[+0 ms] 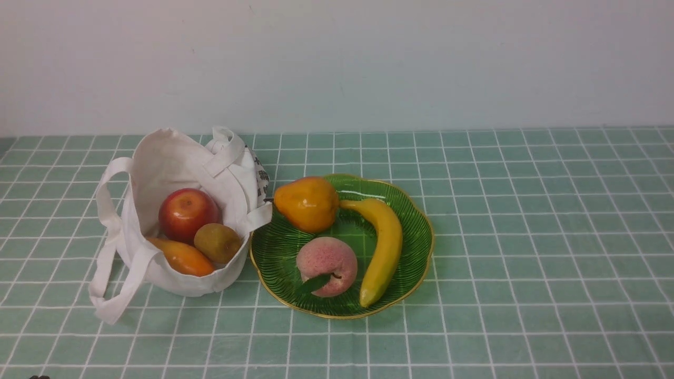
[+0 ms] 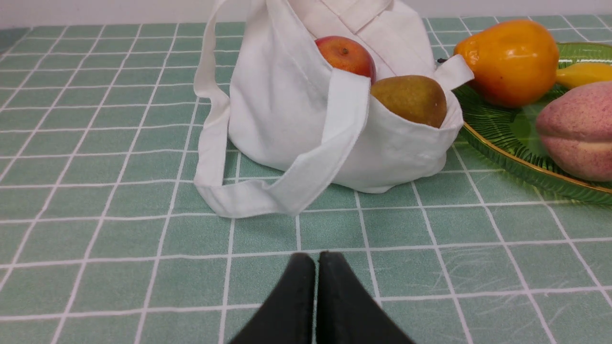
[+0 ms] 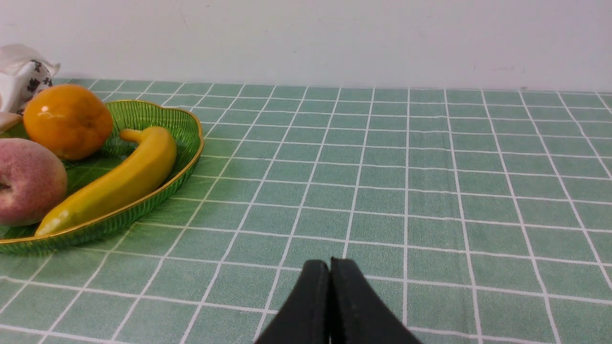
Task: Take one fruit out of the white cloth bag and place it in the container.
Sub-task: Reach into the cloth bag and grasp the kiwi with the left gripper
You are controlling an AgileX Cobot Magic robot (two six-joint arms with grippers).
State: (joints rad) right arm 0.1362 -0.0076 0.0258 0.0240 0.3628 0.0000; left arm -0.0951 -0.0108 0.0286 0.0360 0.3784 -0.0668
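Front view: the white cloth bag (image 1: 174,158) sits on the robot's left half of the table, mouth open and tipped toward the camera. The kiwi (image 1: 217,242) lies inside at the mouth's plate-side edge, touching the red apple (image 1: 187,213) behind it and the orange fruit (image 1: 181,257) beside it. Its long axis appears to run roughly across the view, slightly tilted. The green plate (image 1: 416,231) stands just to the right of the bag, its rim touching or nearly touching the cloth, and already carries a pear (image 1: 307,203), a peach (image 1: 326,266) and a banana (image 1: 383,247). Neither arm shows here. Left wrist view: the left gripper (image 2: 316,260) has its two black fingers pressed together, holding nothing, low over the tablecloth. The bag is straight ahead. The kiwi (image 2: 411,100) is ahead and off toward the plate side, peeking over the front wall of the bag, with a strap handle (image 2: 330,143) draped down the cloth between it and the fingertips. Right wrist view: the right gripper (image 3: 330,265) is likewise closed and empty. Only a corner of the bag shows beyond the plate, and the kiwi is not visible. Judgement: the left arm is the nearer one. The reach must go forward, up over the bag lip and toward the plate side, with the fingers opened across the kiwi's short axis.
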